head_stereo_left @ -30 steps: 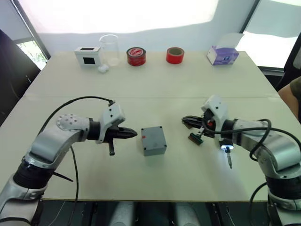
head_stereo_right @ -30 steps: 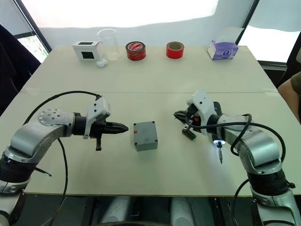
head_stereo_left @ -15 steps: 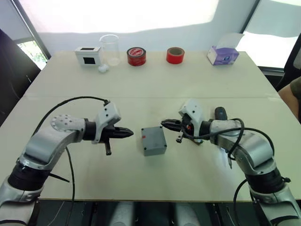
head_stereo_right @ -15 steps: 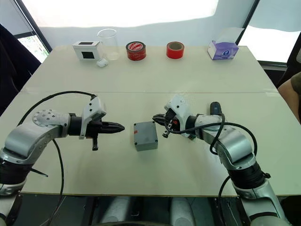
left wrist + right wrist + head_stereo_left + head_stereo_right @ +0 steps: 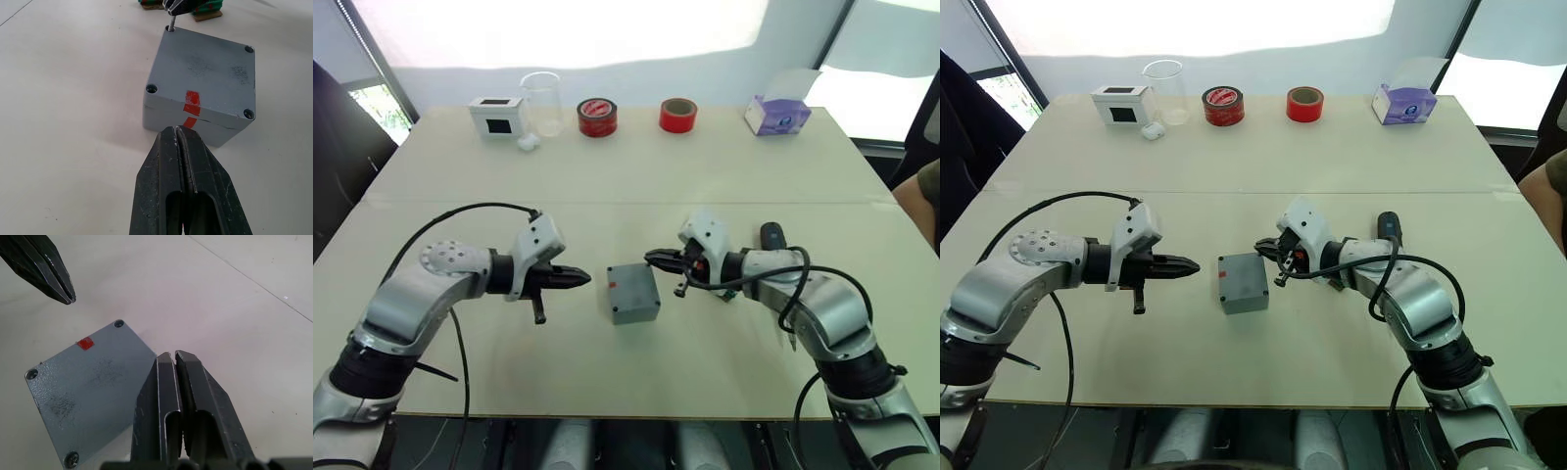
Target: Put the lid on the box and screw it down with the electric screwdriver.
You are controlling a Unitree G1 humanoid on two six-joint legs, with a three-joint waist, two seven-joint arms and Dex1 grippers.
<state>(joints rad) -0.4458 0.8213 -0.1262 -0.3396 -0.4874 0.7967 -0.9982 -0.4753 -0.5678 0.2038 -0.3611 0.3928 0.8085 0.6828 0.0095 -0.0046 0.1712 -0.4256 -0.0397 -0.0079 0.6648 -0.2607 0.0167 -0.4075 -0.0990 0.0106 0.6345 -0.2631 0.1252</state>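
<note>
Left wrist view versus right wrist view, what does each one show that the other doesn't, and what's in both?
Left wrist view: the box's side wall under the lid, with the red mark running across the seam, green pieces beyond it, and a thin rod at the far corner hole.

Right wrist view: the lid seen from above and a seam line in the table.

Both: the grey lid seated on the box, corner screw holes, red mark, pale table, and the left end effector, shut.
</note>
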